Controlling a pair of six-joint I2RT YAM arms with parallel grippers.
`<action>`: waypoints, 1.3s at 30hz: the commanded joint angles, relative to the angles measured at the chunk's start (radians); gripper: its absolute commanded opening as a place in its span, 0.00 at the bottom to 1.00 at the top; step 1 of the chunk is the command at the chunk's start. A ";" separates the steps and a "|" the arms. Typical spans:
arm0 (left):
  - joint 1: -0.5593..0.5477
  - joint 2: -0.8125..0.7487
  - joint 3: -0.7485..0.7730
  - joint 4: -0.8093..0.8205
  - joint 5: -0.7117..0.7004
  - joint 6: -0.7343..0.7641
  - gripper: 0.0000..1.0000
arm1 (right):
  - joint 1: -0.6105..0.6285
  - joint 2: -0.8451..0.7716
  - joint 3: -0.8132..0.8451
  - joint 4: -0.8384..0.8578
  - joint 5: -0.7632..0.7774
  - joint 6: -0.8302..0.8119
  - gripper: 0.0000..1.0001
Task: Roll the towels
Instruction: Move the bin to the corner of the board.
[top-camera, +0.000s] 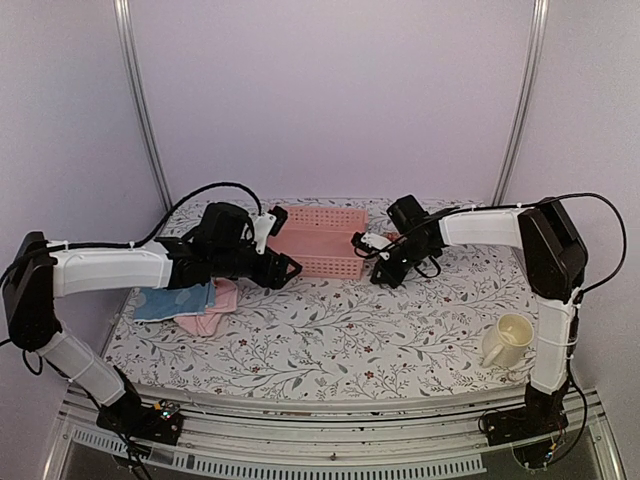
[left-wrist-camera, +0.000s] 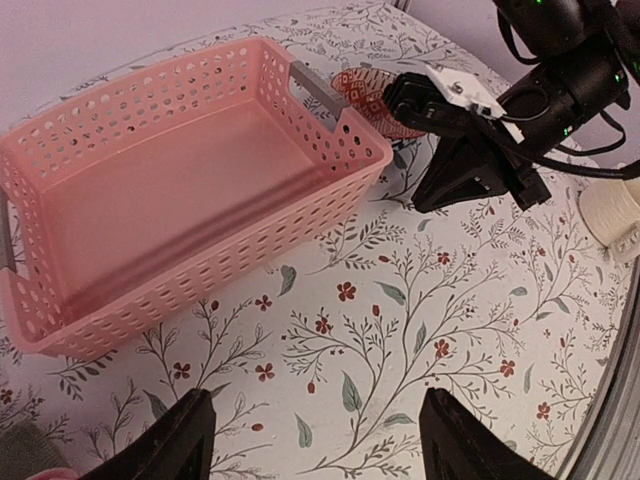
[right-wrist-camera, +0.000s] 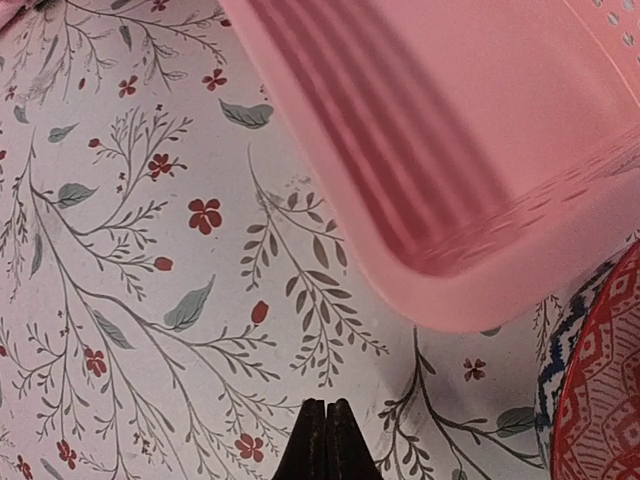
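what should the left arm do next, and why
Probably swing the left claw over to the blue towel and pink towel heaped beneath its own forearm. The claw hangs open and empty in front of the empty pink basket, and neither towel looks rolled yet.

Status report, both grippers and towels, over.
Left gripper open, empty. Right gripper shut, empty, beside basket. Towels heaped unrolled under left arm.

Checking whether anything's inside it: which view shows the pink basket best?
Left wrist: the pink basket shows nearly whole, its floor bare. Top external shows it small, its ends partly hidden; right wrist shows only a blurred corner.
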 joint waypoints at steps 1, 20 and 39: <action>-0.012 0.010 -0.023 0.023 -0.015 -0.019 0.72 | 0.000 0.049 0.035 0.049 0.088 0.060 0.02; -0.011 0.281 0.086 0.033 -0.009 -0.049 0.48 | 0.000 0.084 0.025 0.146 0.132 0.111 0.02; 0.074 0.857 0.717 -0.063 -0.137 -0.021 0.44 | 0.000 0.009 -0.019 0.126 0.064 0.105 0.02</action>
